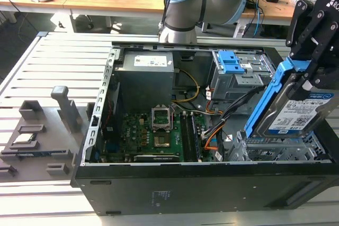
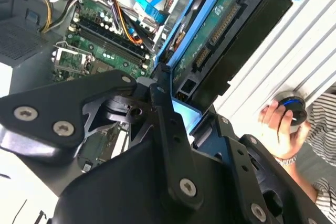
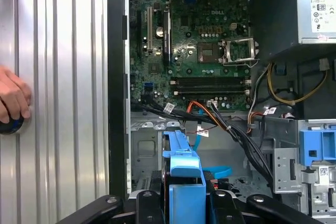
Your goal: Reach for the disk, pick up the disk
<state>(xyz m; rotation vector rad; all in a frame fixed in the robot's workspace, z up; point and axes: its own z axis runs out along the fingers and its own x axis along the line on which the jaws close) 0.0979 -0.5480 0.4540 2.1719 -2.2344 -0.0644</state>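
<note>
Going from the exterior view's left to its right: a grey fixture block (image 1: 39, 136) sits on the slatted table (image 1: 63, 67) with a small square chip (image 1: 24, 139) resting in it, just beside the open computer case (image 1: 159, 183). Inside the case I see the power supply (image 1: 145, 75) at the back, the green motherboard (image 1: 159, 136) with its empty processor socket on the floor, and further right a drive cage (image 1: 238, 75) holding a bare blue bracket (image 1: 229, 61). At the far right is my gripper (image 1: 312, 30) — clamped on the blue frame of the disk (image 1: 296, 109), which hangs tilted on edge above the case's bay (image 1: 275, 149). I judge the reach done and the pick-up largely done, since the disk looks lifted out. In the first wrist view a person's hand (image 3: 13, 98) rests on the table beside the case.
</note>
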